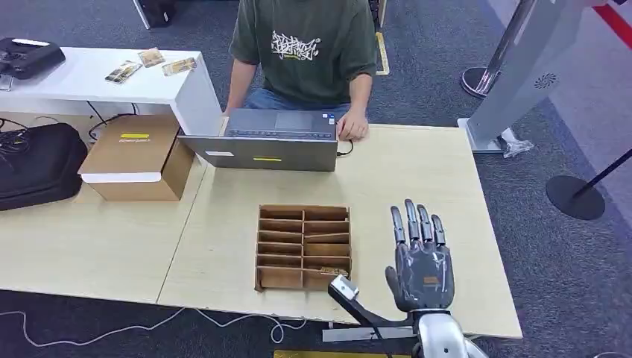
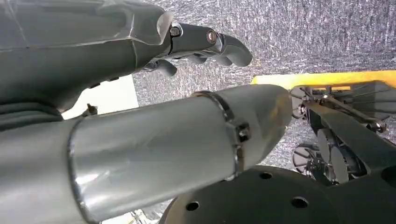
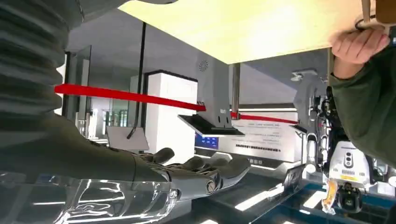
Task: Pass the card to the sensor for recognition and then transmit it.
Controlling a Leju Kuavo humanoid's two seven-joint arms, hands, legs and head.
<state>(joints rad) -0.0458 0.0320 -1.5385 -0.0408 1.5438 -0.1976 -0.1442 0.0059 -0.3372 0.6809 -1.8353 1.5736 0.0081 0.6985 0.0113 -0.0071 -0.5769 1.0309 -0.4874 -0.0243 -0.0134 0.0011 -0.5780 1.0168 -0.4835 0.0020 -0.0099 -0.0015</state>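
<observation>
Closest to the camera in the head view is the right hand [image 1: 422, 262], hovering over the near edge of the table [image 1: 417, 179] toward its right corner, fingers stretched out straight and apart, holding nothing. Just left of it, at that same near edge, its small grey wrist camera sits on a dark arm. Right behind that is a brown cardboard tray [image 1: 303, 247] split into slots, with a card [image 1: 333, 271] lying in the near right slot. The left hand [image 2: 205, 44] shows up in its wrist view, hanging over grey carpet with the fingers stretched out and nothing in them. Further back on the table, at the far edge, there's a grey laptop [image 1: 270, 140] open with its screen raised, and a person in a green t-shirt [image 1: 305, 45] sits behind it with one hand resting by its right corner. Off to the far left stands a cardboard box [image 1: 136, 155], with a black bag [image 1: 37, 165] beside it.
</observation>
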